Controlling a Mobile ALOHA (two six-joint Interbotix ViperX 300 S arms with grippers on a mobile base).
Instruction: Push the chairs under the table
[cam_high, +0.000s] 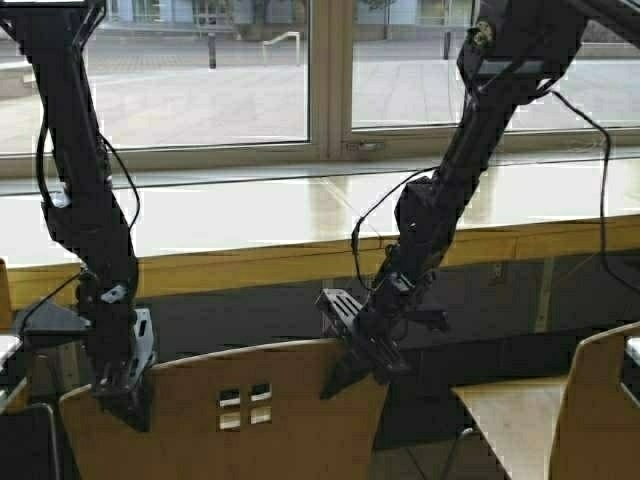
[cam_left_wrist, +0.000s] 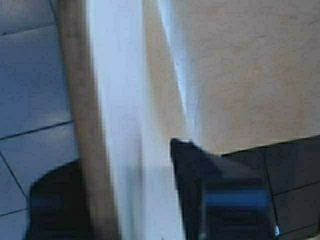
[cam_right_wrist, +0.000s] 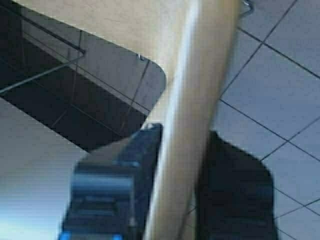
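Two tan moulded-plywood chairs show in the high view. The nearer chair (cam_high: 240, 415) stands directly below the camera, its curved backrest facing the robot, with four small square cutouts set in a two-by-two cluster near the middle of the back. Its top edge is smooth and rounded at the corners, and the wood has a warm, even grain. The second chair (cam_high: 570, 410) stands to the right, seen partly from the side, with its seat pale and glossy and its backrest at the picture's right edge.

Both chairs stand in front of the table (cam_high: 300, 255), a long narrow counter with a shiny light top and a thick yellowish wooden front edge, running along under the window (cam_high: 200, 80). The nearer chair's backrest is still on the robot's side of the table edge.

The left gripper (cam_high: 125, 385) sits at the left top corner of the nearer chair's backrest, one finger on each side of the panel; the left wrist view shows the backrest edge (cam_left_wrist: 120, 125) running between a dark finger (cam_left_wrist: 200, 175) and the other side, but it is still closing on the backrest. The right gripper (cam_high: 362, 362) is at the right top corner of the same backrest, and the right wrist view shows the panel edge (cam_right_wrist: 195, 125) passing between its two dark fingers (cam_right_wrist: 135, 165), still closing about the wood. Grey floor tiles (cam_right_wrist: 280, 100) lie beneath.
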